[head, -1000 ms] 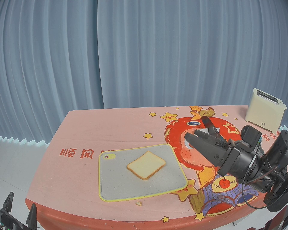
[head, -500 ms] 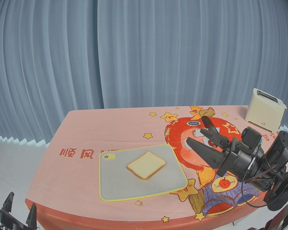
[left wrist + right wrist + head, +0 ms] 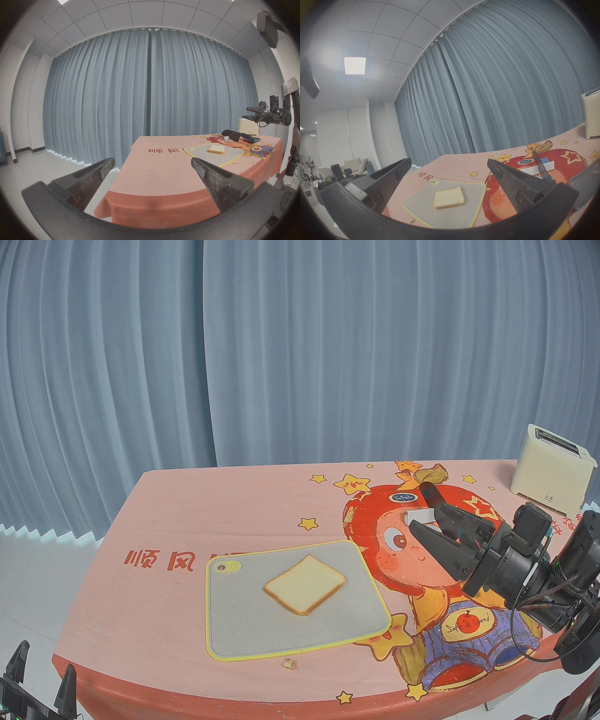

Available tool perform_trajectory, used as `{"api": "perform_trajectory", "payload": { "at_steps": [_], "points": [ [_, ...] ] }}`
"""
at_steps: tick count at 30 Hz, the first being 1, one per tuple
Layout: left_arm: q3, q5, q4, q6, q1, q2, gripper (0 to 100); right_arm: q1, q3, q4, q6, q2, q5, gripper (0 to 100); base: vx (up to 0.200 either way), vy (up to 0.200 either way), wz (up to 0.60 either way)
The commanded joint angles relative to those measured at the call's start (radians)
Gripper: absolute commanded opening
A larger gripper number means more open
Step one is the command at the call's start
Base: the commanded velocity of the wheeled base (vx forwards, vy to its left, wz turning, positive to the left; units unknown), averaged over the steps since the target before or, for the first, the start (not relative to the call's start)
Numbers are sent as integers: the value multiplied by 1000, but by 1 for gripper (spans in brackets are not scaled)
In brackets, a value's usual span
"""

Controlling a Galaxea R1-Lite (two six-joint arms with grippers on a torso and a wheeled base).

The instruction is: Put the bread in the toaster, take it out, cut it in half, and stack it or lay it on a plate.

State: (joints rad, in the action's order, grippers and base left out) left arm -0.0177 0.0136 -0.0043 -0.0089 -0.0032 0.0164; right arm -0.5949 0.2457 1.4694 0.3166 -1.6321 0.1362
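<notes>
Head view puts a blue-grey curtain (image 3: 312, 352) behind everything, and in front of it the table (image 3: 250, 509) under its pink cartoon-printed cloth. On the near part of the table lies the grey cutting board (image 3: 250, 621) with a yellow rim. My right gripper (image 3: 427, 518) hangs above the cloth's red apple face, to the right of the board, its two fingers spread wide with nothing between them. The cream toaster (image 3: 553, 470) stands at the far right corner of the table, well apart from the board. My left gripper (image 3: 151, 162) is low, off the table's near left corner, also wide open and holding nothing. The bread slice (image 3: 304, 584) lies flat near the middle of the board, uncut. The knife (image 3: 430, 492), teal-handled with a black blade, lies on the apple print beneath my right fingers. A crumb (image 3: 288, 664) sits on the cloth just in front of the board.
</notes>
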Motion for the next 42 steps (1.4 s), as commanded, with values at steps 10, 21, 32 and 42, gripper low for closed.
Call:
{"api": "perform_trajectory", "payload": {
  "at_steps": [10,21,32,42],
  "points": [
    [18,2,0,0,0,0,100,66,9,-9,-27,17,0,100,0,0,0],
    [18,0,0,0,0,0,100,104,26,-30,-28,15,-7,100,0,0,0],
    [18,0,0,0,0,0,100,168,162,-373,-100,110,-122,100,0,0,0],
    [18,0,0,0,0,0,100,237,256,-514,-111,132,-179,100,0,0,0]
  ]
}}
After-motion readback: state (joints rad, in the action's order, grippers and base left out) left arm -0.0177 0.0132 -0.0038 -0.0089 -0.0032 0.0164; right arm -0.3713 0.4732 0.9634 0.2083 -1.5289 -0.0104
